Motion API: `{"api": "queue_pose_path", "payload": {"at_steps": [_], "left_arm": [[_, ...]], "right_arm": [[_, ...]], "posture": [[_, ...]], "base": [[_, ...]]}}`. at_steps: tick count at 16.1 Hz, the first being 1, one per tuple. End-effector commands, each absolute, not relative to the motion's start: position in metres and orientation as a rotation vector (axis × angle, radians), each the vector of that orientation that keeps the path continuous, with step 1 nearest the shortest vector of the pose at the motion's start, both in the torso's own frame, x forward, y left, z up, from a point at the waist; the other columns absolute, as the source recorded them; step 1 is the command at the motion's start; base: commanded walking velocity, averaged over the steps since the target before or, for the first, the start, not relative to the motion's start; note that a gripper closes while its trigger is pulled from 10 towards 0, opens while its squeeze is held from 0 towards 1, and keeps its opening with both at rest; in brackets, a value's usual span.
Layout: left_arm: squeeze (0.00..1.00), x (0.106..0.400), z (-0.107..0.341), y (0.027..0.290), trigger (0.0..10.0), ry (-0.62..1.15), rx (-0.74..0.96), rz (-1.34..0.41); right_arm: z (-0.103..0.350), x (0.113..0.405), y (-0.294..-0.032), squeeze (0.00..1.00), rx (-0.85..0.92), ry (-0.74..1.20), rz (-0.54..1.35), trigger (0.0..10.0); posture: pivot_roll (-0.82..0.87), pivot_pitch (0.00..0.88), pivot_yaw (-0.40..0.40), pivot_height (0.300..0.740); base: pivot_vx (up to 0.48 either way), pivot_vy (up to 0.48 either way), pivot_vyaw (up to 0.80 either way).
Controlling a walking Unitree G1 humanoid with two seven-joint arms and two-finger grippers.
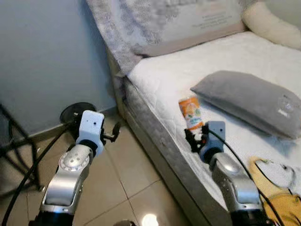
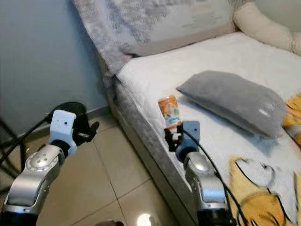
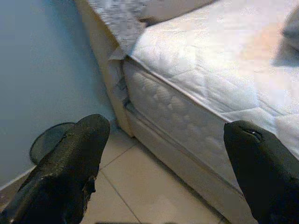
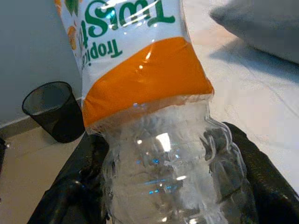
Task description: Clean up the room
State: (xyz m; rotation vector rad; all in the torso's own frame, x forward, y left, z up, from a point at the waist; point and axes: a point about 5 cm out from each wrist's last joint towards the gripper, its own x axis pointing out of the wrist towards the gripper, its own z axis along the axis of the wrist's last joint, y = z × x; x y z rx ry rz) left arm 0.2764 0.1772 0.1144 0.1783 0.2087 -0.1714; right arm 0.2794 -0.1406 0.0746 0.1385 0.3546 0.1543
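One clear crumpled plastic bottle with an orange-and-white label [image 1: 191, 113], pinched at its lower end between the black fingers of the right end effector [image 1: 196, 139], above the white quilted mattress [image 1: 160, 80] near its edge, beside a grey pillow [image 1: 251, 101]. Left end effector [image 1: 114, 133] spread open over tiled floor [image 1: 136, 188], near a black mesh wastebasket [image 4: 55, 110] by the blue-grey wall [image 1: 47, 56].

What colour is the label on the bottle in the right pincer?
Orange and white with green lettering, on the bottle; clearest in the right wrist view.

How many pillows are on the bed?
2. A grey pillow lies mid-mattress, and a cream pillow sits in the far corner. More may be hidden.
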Motion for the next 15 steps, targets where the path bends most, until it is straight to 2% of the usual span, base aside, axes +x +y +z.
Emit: {"api": "queue_pose_path", "payload": {"at_steps": [1,4,15], "left_arm": [[0.08,0.2782,0.1147,0.1825,10.0,0.210,0.181,-0.151],[0.09,0.2798,0.1134,0.1807,10.0,0.209,0.172,-0.161],[0.11,0.2840,0.1167,0.1831,10.0,0.194,0.176,-0.170]], "right_arm": [[0.0809,0.2834,-0.1336,0.00,0.140,0.340,0.178,10.0],[0.0849,0.2857,-0.1301,0.00,0.111,0.322,0.201,10.0],[0.0825,0.2917,-0.1394,0.00,0.110,0.308,0.115,10.0]], "posture": [[-0.05,0.000,0.030,0.740],[-0.06,0.000,0.027,0.740],[-0.03,0.000,0.010,0.740]], "base": [[0.251,0.000,0.80],[0.262,0.000,0.80],[0.325,0.000,0.00]]}}
